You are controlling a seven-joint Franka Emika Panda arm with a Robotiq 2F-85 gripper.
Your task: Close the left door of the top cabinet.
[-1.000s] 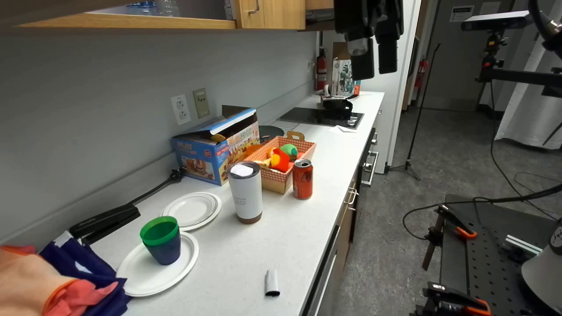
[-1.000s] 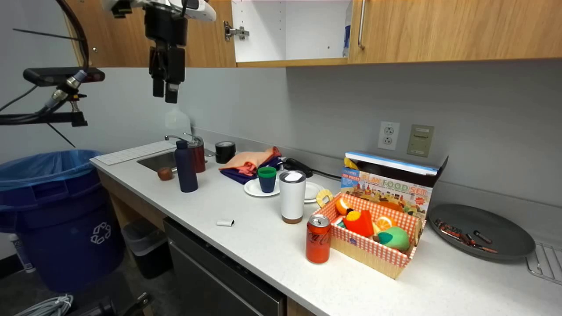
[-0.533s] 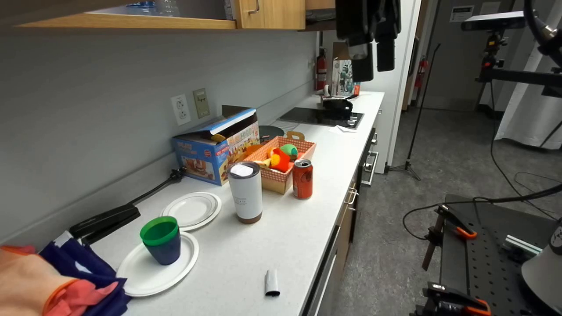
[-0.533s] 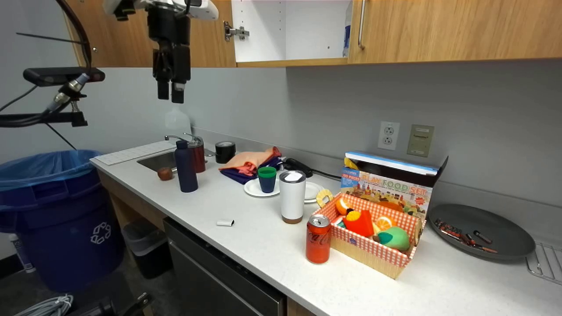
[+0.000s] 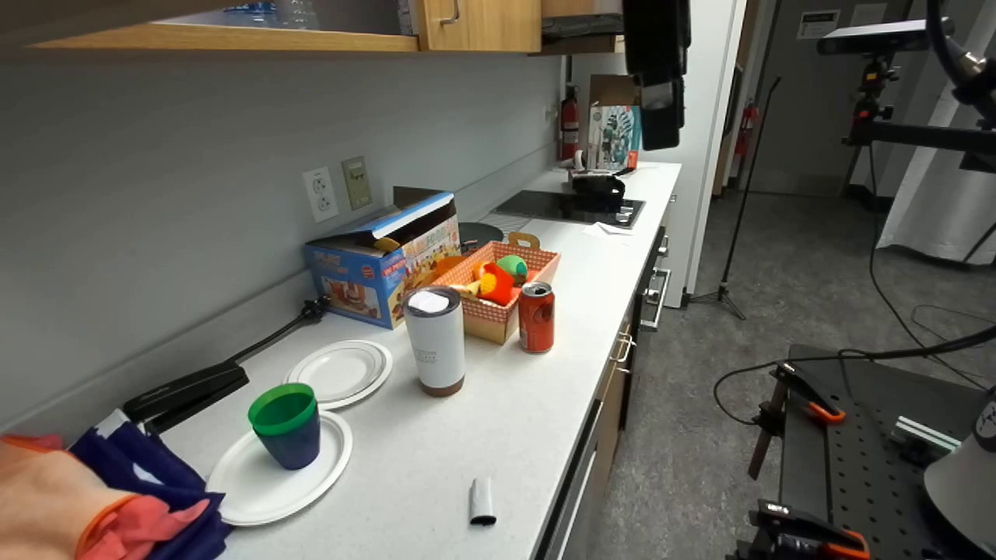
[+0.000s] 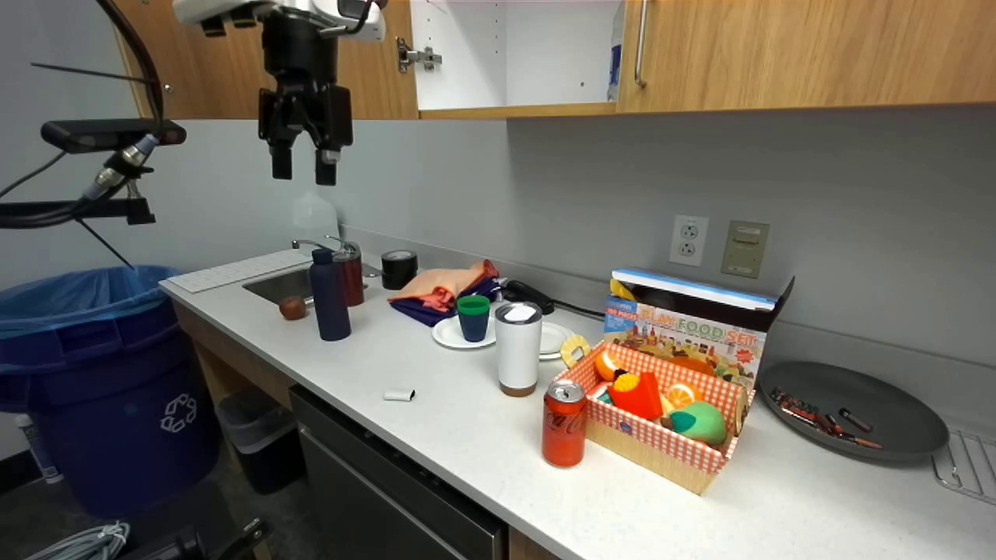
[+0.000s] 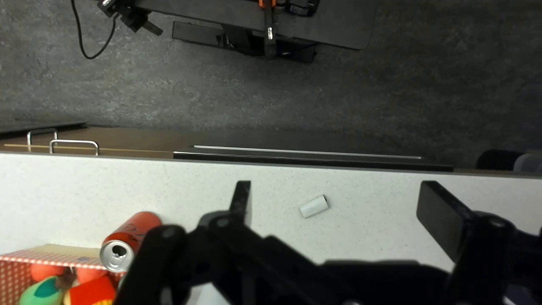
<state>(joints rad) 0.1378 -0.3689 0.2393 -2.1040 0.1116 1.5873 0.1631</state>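
Observation:
The top cabinet [image 6: 498, 111] of light tan wood hangs on the wall in both exterior views; its bottom edge also shows in an exterior view [image 5: 257, 39]. Its left door [image 6: 218, 82] stands swung open to the left, with a metal hinge [image 6: 416, 58] showing at the opening. The right door [image 6: 809, 54] with a silver handle is closed. My gripper [image 6: 304, 173] hangs pointing down in front of the open left door, its tips below the door's lower edge. It is open and empty. In the wrist view, the gripper [image 7: 336, 190] has wide-spread fingers above the countertop.
The white countertop [image 6: 467, 420] below holds a white tumbler [image 6: 519, 350], a red can [image 6: 564, 424], a basket of toy food [image 6: 654, 455], a dark bottle [image 6: 329, 299] and a food-set box [image 6: 685, 334]. A camera on a stand [image 6: 113, 134] is left of the arm.
My gripper has turned about its vertical axis; its fingers now show apart in one exterior view and overlapping in another. It has shifted slightly. The cabinet doors have not moved.

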